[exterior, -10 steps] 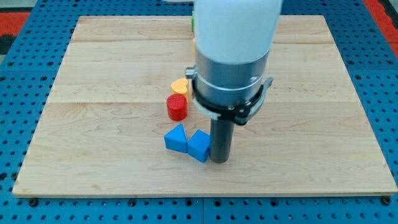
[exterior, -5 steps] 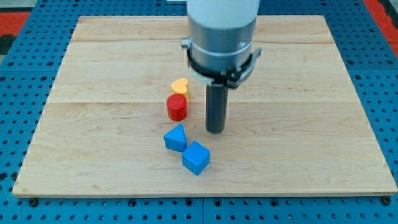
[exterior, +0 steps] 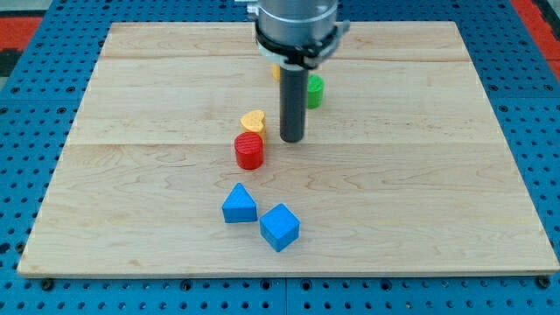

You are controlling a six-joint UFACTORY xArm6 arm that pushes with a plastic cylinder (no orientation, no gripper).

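Colour record. The pale wooden board [exterior: 420,175] is light tan with fine grain lines running from the view's left to its right. The perforated base [exterior: 26,219] around it is bright blue with regular rows of dark holes; red patches show at both top corners of the view. The straight rod is dark grey to black down to my tip [exterior: 292,140], under a silver-grey metal collar [exterior: 296,22]. The heart-shaped yellow block [exterior: 253,121] is yellow-orange. The red cylinder block [exterior: 248,150] is plain red. The blue triangular block [exterior: 239,205] and the blue cube block [exterior: 280,227] are one matching mid-blue. The green block [exterior: 314,90] is bright green. An orange sliver [exterior: 275,72] shows beside the rod.
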